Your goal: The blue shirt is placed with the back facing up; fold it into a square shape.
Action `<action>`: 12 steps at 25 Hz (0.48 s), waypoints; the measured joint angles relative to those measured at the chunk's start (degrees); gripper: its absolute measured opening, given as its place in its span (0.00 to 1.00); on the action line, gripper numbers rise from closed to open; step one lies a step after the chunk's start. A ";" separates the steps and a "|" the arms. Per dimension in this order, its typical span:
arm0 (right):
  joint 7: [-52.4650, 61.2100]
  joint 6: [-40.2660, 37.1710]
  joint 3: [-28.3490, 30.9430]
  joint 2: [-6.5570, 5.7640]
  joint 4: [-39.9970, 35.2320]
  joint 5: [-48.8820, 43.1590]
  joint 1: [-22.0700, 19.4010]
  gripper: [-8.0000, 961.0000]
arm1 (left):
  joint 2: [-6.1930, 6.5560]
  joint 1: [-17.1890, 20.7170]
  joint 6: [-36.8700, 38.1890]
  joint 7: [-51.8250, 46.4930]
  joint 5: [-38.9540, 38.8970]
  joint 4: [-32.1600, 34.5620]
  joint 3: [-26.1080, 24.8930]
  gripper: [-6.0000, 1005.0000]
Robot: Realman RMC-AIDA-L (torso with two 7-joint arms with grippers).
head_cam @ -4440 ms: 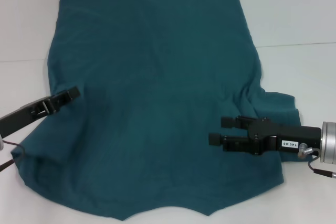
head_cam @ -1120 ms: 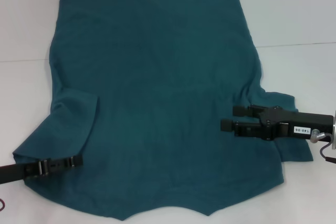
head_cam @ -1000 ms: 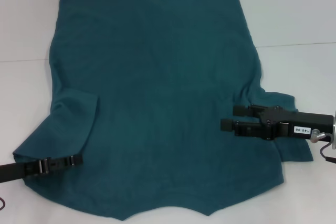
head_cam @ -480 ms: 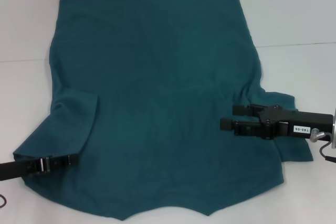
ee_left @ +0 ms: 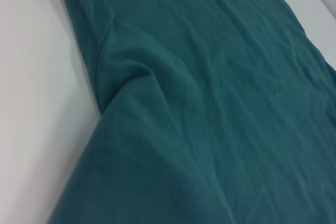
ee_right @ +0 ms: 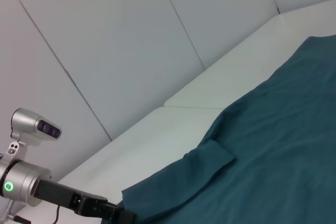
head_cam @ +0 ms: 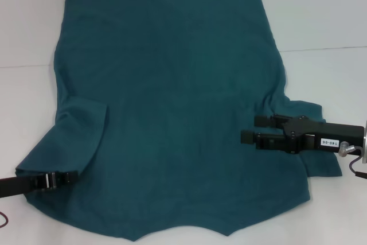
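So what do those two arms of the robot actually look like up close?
Both end in slim black grippers. The right gripper has two blocky fingers, a white label printed with numbers and a silver wrist trailing a cable. The left gripper is thinner, with silver clips; its silver joint shows a green light.

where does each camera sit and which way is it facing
Head view: from above, looking forward and down at the blue shirt on the white table; left end effector and right end effector both show.
Left wrist view: close over the shirt's sleeve; no robot parts.
Right wrist view: looks across the shirt at the left end effector from the side.
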 joint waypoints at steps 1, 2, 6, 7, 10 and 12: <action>-0.03 0.00 0.00 0.00 0.00 0.00 -0.02 0.95 | 0.00 -0.05 0.00 -0.01 0.00 0.01 0.00 0.30; -0.05 0.00 0.00 0.01 0.00 0.00 -0.05 0.95 | 0.00 -0.09 0.00 -0.02 0.00 0.02 0.00 0.25; -0.06 -0.02 0.00 0.03 0.00 0.00 -0.16 0.95 | 0.04 -0.36 0.03 -0.08 0.00 -0.05 0.00 0.10; -0.07 -0.04 0.00 0.03 0.00 0.00 -0.19 0.95 | 0.07 -0.40 0.04 -0.08 0.00 -0.06 0.00 0.06; -0.08 -0.05 0.00 0.03 0.00 0.00 -0.25 0.95 | 0.12 -0.48 0.08 -0.09 -0.03 -0.07 0.00 0.01; -0.12 -0.01 0.00 0.03 0.00 0.00 -0.25 0.95 | 0.16 -0.88 0.68 -0.14 -0.75 0.04 -0.19 0.00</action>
